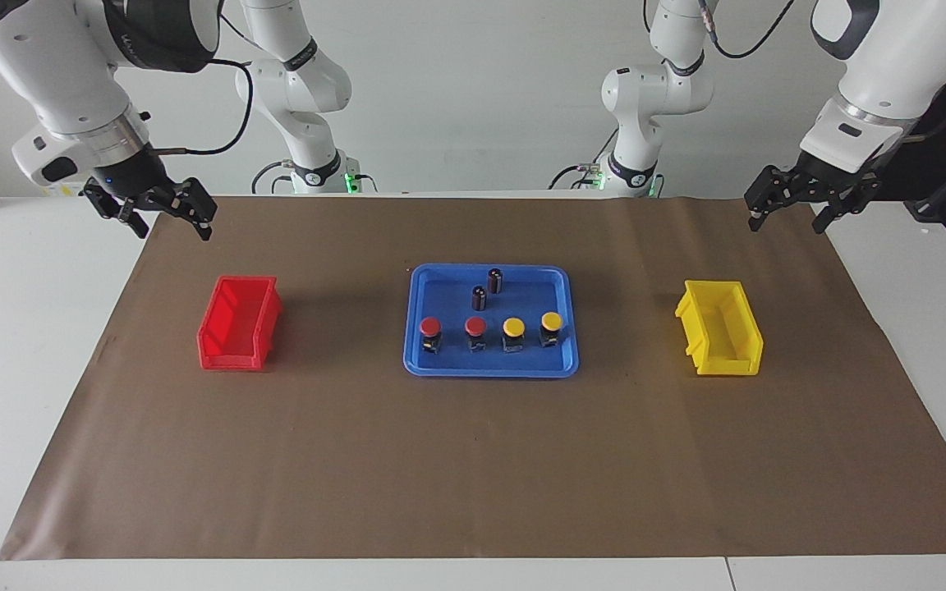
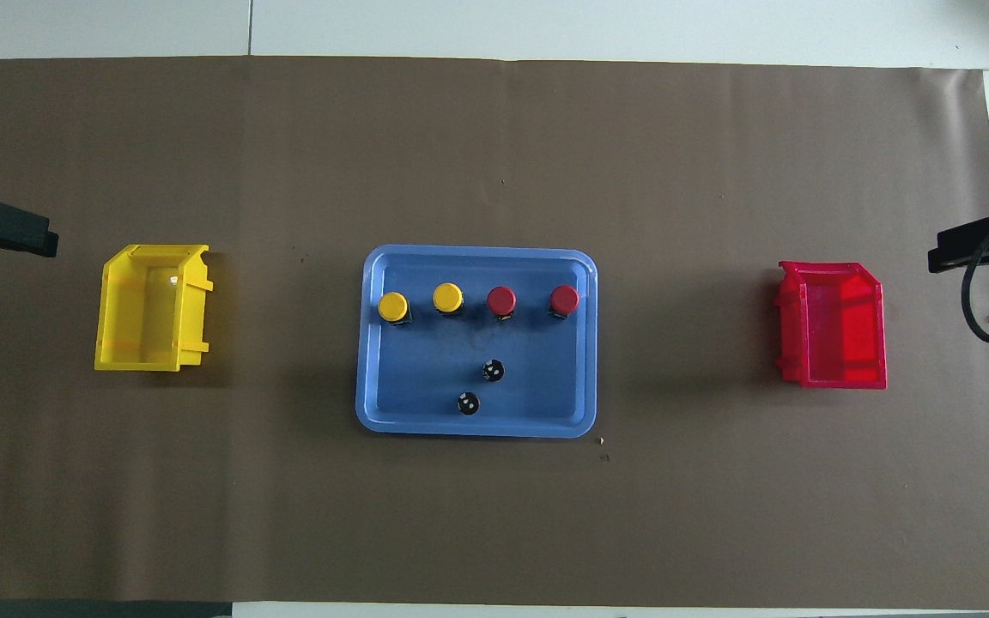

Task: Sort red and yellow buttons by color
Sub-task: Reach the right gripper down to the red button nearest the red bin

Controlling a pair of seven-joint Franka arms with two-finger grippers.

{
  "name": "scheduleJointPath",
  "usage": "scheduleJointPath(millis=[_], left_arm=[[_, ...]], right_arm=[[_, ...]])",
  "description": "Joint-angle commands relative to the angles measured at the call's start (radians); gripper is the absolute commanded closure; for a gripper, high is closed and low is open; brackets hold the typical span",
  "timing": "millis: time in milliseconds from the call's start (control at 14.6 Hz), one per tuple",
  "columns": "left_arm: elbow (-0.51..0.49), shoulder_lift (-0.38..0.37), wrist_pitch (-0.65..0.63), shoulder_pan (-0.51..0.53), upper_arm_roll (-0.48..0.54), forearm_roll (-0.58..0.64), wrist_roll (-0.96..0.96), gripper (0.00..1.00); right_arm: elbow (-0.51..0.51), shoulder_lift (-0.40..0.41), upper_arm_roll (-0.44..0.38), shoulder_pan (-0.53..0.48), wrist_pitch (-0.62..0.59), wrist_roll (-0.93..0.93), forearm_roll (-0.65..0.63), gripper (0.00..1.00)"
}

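Four buttons stand in a row in the blue tray (image 1: 489,369), in its part farther from the robots. The two red buttons (image 1: 430,328) (image 1: 475,327) are toward the right arm's end, the two yellow buttons (image 1: 513,327) (image 1: 552,320) toward the left arm's end. In the overhead view the red ones (image 2: 501,300) (image 2: 565,299) and yellow ones (image 2: 393,306) (image 2: 448,298) show the same row. My left gripper (image 1: 787,222) is open and empty over the mat's edge by the yellow bin (image 1: 723,328). My right gripper (image 1: 171,228) is open and empty over the mat's edge by the red bin (image 1: 239,324).
Two dark cylinders (image 1: 495,281) (image 1: 479,297) stand in the tray nearer to the robots than the buttons. The red bin (image 2: 834,326) and yellow bin (image 2: 151,309) hold nothing. A brown mat (image 1: 473,476) covers the table.
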Motion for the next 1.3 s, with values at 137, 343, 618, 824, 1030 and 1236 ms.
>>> scheduleJointPath(millis=[137,343,618,824,1030,1236], left_arm=[[-0.025,-0.025,-0.008,0.006,-0.001,-0.014,0.007,0.00],[-0.025,-0.027,-0.008,0.006,-0.001,-0.014,0.007,0.00],[-0.025,-0.027,-0.008,0.006,-0.001,-0.014,0.007,0.00],[-0.025,-0.025,-0.008,0.006,-0.001,-0.014,0.007,0.00],[-0.025,-0.025,-0.008,0.006,-0.001,-0.014,0.007,0.00],[-0.025,-0.025,-0.008,0.006,-0.001,-0.014,0.007,0.00]], right_arm=[[-0.004,-0.006,0.001,0.006,0.007,-0.011,-0.001,0.00],[-0.012,-0.009,0.001,0.007,0.010,-0.011,-0.003,0.00],[-0.016,-0.014,0.001,0.009,0.005,-0.014,-0.003,0.00],[0.000,0.000,0.001,0.039,0.013,-0.017,-0.004,0.00],[0.113,0.074,0.005,0.169,-0.025,0.068,0.002,0.00],[0.339,0.277,0.005,0.365,-0.053,0.339,0.000,0.00]])
